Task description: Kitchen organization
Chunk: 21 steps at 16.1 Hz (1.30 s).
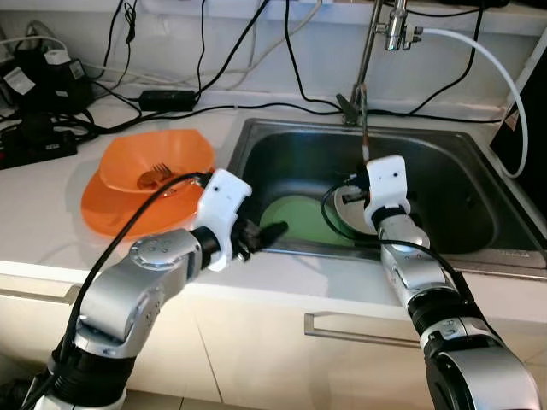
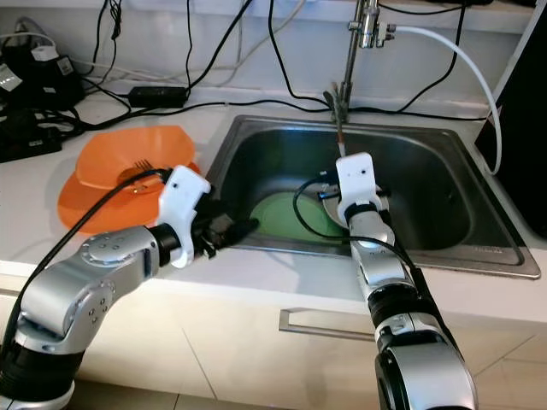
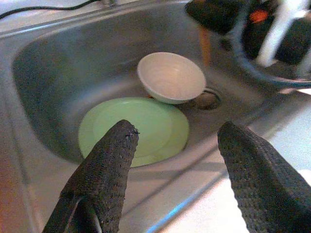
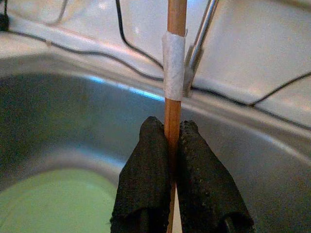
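Our right end effector point(image 4: 172, 145) is clamped on a wooden stick point(image 4: 175, 58) held upright over the sink point(image 1: 479, 256). Our left end effector point(image 3: 177, 160) gapes empty at the sink's near rim. The plate point(image 3: 146, 126) lies inside at 9 o'clock from the bowl point(image 3: 170, 77), possibly touching. We should lift the stick straight, clear of the faucet point(image 1: 363, 77).

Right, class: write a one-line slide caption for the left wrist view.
Open left gripper poised over the sink, above a green plate and a tilted white bowl beside the drain.
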Motion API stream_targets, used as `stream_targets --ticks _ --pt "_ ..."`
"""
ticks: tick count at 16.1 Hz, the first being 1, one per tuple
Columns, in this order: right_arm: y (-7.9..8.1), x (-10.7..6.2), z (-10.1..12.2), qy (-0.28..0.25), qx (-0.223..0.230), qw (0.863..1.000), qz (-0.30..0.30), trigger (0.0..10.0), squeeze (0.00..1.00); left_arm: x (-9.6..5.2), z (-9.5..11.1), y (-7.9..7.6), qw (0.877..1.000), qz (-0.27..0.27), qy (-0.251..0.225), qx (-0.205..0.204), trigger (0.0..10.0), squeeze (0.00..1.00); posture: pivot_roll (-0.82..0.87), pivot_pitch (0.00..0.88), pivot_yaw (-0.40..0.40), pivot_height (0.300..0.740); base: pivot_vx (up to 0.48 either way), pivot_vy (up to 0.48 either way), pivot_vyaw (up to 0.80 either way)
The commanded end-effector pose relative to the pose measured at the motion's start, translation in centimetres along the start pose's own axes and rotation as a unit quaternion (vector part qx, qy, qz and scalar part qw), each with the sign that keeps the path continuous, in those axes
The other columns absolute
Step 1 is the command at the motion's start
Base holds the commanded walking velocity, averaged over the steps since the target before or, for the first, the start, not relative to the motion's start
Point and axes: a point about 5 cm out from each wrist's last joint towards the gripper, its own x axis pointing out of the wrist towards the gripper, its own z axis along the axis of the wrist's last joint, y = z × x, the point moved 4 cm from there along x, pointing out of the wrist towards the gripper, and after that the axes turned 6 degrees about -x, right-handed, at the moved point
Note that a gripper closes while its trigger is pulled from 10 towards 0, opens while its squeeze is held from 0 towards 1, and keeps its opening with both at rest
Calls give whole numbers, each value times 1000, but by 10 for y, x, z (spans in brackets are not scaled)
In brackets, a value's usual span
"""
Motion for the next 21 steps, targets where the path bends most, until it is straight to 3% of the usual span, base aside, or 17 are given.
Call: stream_targets --ticks 1,5,11,21 --pt "0 4 5 -3 10 1000 -4 10000 0 -1 1 -8 1000 -17 6 9 10000 0 146 0 19 740 0 0 0" --pt "7 4 2 3 11 1000 7 10000 0 -4 -2 -16 999 -31 15 7 10000 0 150 0 15 740 0 0 0" --pt "11 5 0 5 14 1000 14 10000 0 -4 -17 -16 998 -28 64 9 10000 0 154 5 13 740 0 0 0" --pt "9 13 14 -6 -8 1000 29 10000 0 -2 -19 -20 997 -30 66 13 10000 0 146 21 2 740 0 0 0"
